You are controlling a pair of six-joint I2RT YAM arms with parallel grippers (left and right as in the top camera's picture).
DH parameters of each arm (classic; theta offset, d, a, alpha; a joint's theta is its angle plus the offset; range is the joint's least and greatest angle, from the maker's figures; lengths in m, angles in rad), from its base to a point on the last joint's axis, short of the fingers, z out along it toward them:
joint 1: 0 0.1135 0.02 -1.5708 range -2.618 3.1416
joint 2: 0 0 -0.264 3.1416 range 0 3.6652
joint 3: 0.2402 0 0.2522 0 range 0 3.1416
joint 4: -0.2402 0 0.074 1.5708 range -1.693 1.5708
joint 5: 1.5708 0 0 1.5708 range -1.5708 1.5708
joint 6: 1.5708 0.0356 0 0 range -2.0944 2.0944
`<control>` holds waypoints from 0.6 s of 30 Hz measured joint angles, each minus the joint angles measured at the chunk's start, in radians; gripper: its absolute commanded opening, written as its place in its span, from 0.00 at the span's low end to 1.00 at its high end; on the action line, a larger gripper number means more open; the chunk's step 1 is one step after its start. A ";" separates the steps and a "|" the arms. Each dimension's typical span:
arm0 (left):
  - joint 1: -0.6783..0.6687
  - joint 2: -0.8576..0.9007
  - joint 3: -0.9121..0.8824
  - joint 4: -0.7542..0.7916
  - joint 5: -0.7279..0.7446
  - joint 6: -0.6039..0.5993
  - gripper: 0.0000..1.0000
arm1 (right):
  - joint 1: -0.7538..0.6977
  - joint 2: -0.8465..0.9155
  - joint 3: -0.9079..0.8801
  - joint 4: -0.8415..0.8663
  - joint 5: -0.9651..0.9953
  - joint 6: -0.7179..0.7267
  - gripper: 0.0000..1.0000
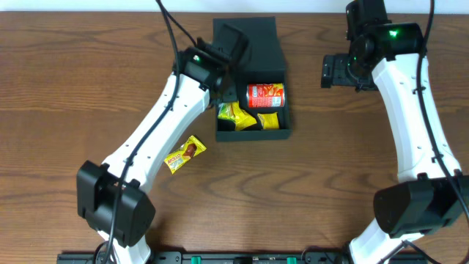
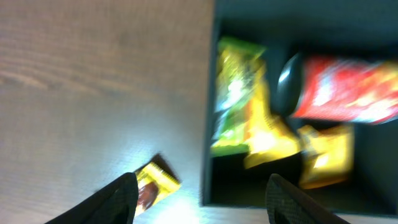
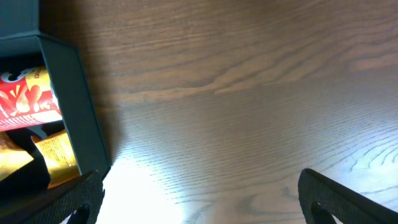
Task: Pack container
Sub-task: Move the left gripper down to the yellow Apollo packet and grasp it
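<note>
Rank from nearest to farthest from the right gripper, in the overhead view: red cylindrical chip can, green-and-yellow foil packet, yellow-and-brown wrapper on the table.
1. red cylindrical chip can, right part of the dark teal-green cardboard box, facing the right gripper.
2. green-and-yellow foil packet, box's left part.
3. yellow-and-brown wrapper, on the table left of the box.

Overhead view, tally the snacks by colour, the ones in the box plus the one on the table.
Red can: 1
Green packet: 1
Yellow packets: 3, two in the container, one on the table
Total: 5
</note>
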 measured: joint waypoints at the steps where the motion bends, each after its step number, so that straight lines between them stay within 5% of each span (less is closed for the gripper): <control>1: 0.000 0.003 -0.038 -0.007 0.000 0.033 0.64 | 0.000 0.000 0.000 -0.003 -0.001 0.000 0.99; 10: 0.014 0.033 -0.160 -0.320 0.095 0.595 0.59 | 0.000 0.000 0.000 -0.024 -0.008 0.000 0.99; 18: 0.035 0.032 -0.297 -0.111 0.157 0.780 0.48 | 0.000 0.000 0.000 -0.025 -0.010 0.000 0.99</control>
